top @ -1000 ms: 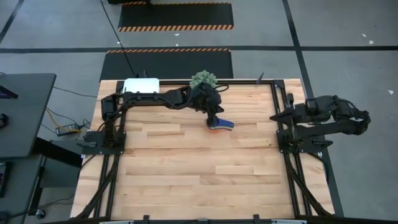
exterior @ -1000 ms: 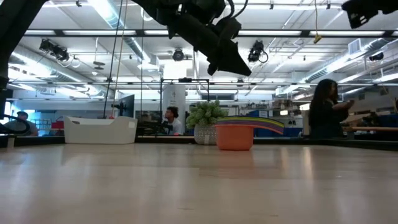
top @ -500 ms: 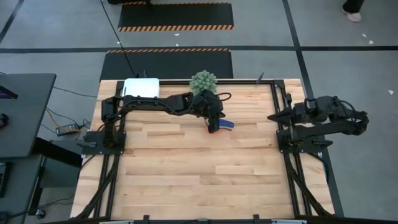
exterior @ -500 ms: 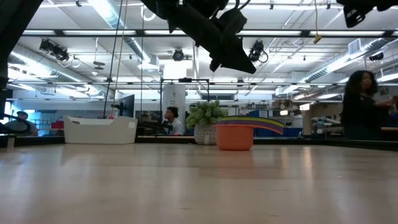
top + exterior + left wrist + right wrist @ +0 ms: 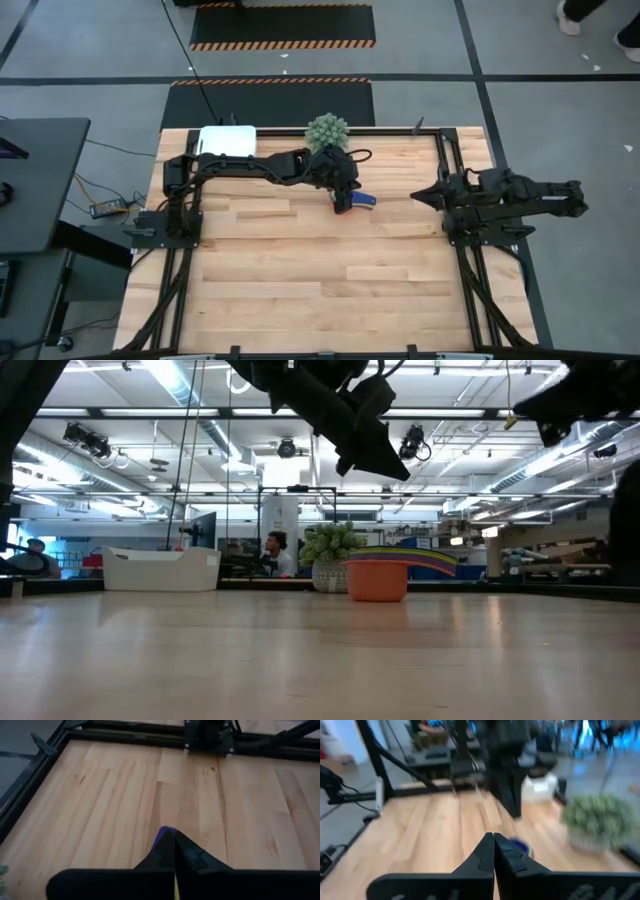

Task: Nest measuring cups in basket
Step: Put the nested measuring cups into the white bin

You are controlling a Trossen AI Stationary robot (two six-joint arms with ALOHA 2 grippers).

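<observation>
Right end effector [image 5: 418, 196] has swung toward measuring cups [image 5: 358, 200].

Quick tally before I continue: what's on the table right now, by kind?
Stack of plastic measuring cups, orange at the bottom: 1 (number of cups within it not clear)
White shallow square basket: 1
Green spiky ball-shaped plant: 1
Total: 3
</observation>
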